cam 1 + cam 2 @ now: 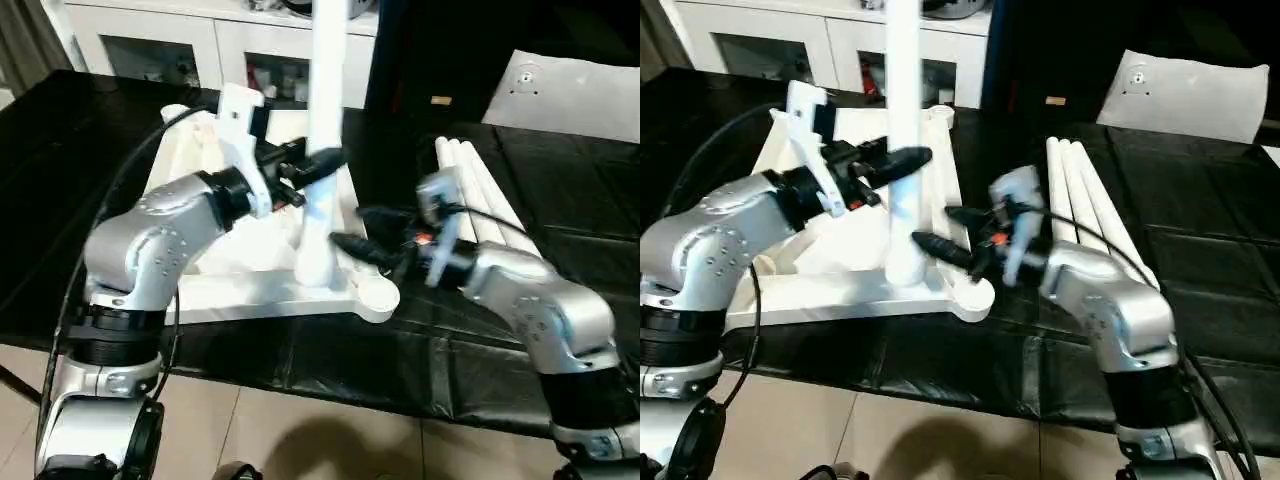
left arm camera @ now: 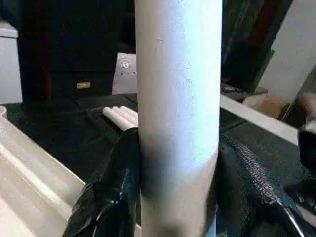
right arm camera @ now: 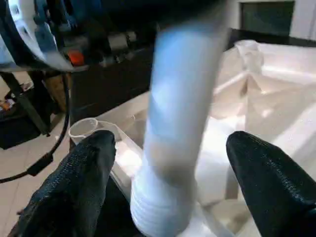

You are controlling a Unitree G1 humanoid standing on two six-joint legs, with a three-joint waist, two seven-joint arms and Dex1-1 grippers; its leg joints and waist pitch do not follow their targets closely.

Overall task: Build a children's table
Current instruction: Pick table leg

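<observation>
White ribbed table top (image 1: 230, 260) upside down, tapered leg (image 1: 322, 150) upright, spare legs (image 1: 480, 195) beside

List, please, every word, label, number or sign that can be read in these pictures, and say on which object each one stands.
No text can be read in any view.
Small gold label on the dark cabinet: too small to read.
Round mark on the flat white panel: no letters can be made out.
Upright white leg, table top, spare legs: no print visible.
</observation>
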